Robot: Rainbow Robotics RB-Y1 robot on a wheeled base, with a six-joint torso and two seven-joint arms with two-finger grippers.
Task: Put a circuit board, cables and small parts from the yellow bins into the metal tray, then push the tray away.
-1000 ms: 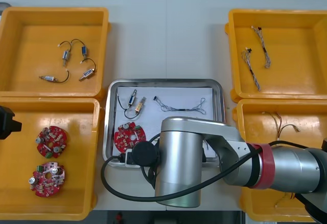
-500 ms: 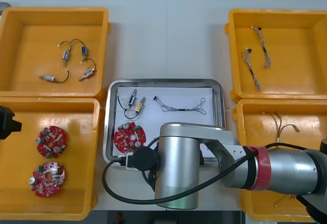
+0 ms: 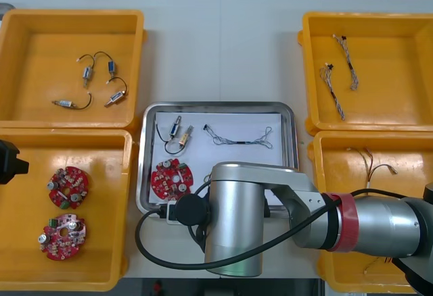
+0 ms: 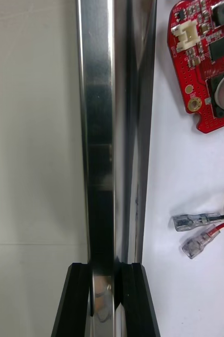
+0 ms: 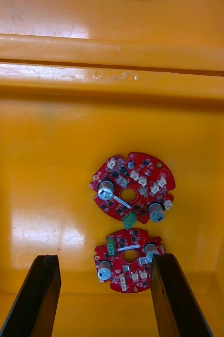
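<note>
The metal tray (image 3: 220, 105) sits mid-table, white inside. It holds a round red circuit board (image 3: 172, 179), two small metal parts (image 3: 180, 134) with black leads, and a twisted blue and white cable (image 3: 238, 137). My right arm (image 3: 237, 222) covers the tray's near edge. In the right wrist view my right gripper (image 4: 105, 268) is shut on the tray's shiny rim (image 4: 99, 131). Inside the rim lie the board (image 4: 209, 58) and a red and yellow cable (image 4: 206, 229). My left gripper (image 5: 104, 258) hangs open over two circuit boards (image 5: 133, 184) in the near left bin (image 3: 108, 174).
Yellow bins flank the tray. The far left bin (image 3: 40, 32) holds small metal parts (image 3: 101, 83) and the far right one (image 3: 399, 46) twisted cables (image 3: 336, 73). Thin cables (image 3: 372, 164) lie in the near right bin. Bare table stretches beyond the tray.
The right arm has drawn slightly toward the near edge. The tray and its contents now sit a touch farther away. The left arm has not moved.
</note>
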